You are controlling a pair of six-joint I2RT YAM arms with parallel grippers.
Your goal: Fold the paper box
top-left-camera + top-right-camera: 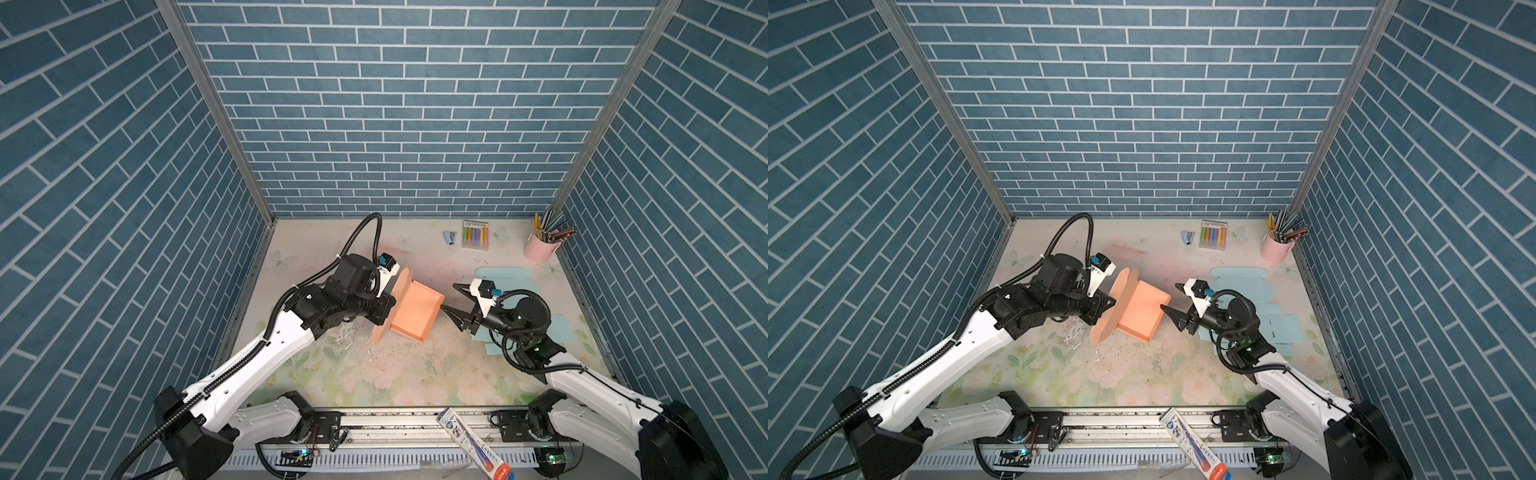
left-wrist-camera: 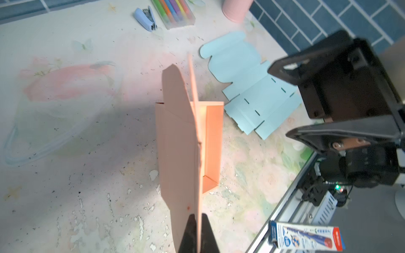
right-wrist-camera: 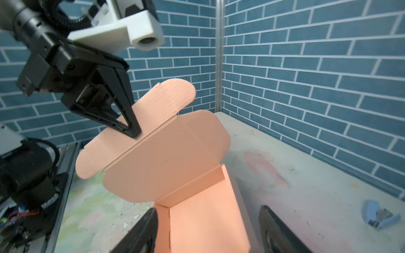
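The orange paper box [image 1: 415,313] [image 1: 1142,311] is held in the air over the table's middle with its tray open and its rounded lid flap [image 3: 162,140] standing upright at the left end. My left gripper [image 2: 198,218] is shut on the lid's edge, its black fingers [image 3: 129,122] pinching the card from both sides; in both top views its tips are hidden behind the lid. At the box's right end my right gripper [image 1: 449,297] [image 1: 1170,296] [image 3: 208,219] stands open. One finger [image 3: 149,227] is close against the tray's side wall, the other stays apart.
A flat light blue box blank [image 1: 505,274] [image 2: 247,87] lies under and behind the right arm. At the back stand a pink pencil cup [image 1: 540,247], a marker pack [image 1: 476,235] and a blue stapler [image 1: 449,237]. A white carton [image 1: 473,440] rests on the front rail.
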